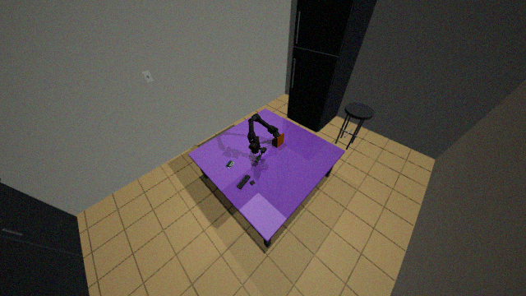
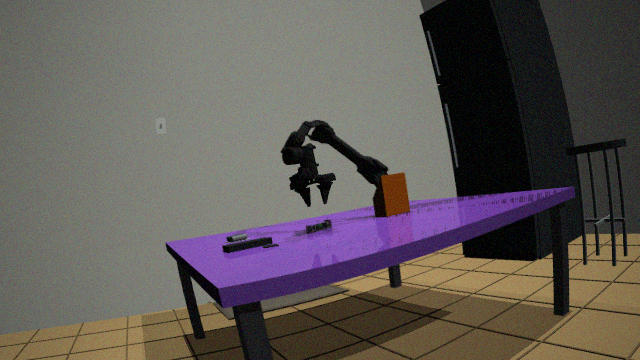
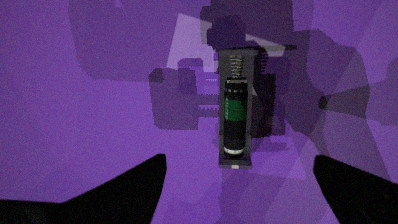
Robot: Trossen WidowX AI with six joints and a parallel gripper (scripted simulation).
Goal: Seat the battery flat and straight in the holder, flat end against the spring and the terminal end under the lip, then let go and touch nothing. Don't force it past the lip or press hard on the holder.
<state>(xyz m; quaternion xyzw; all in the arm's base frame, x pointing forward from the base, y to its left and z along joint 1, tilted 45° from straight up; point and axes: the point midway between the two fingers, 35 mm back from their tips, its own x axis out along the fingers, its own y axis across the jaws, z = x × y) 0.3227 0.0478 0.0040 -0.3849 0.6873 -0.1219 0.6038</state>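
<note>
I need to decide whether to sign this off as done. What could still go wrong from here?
The hand is open and raised, directly above the battery in the holder; any dip could knock it. The spring looks barely compressed, and whether the terminal end sits under the lip cannot be told.

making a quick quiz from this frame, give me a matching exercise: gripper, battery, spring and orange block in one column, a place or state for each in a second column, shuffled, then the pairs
Things:
1. gripper
2. battery
3. spring
4. orange block

Places or states:
A. at the far end of the holder in the wrist view
B. open, raised above the table
C. standing at the arm's base
D. lying lengthwise in the holder

Pairs: 1-B, 2-D, 3-A, 4-C
</note>
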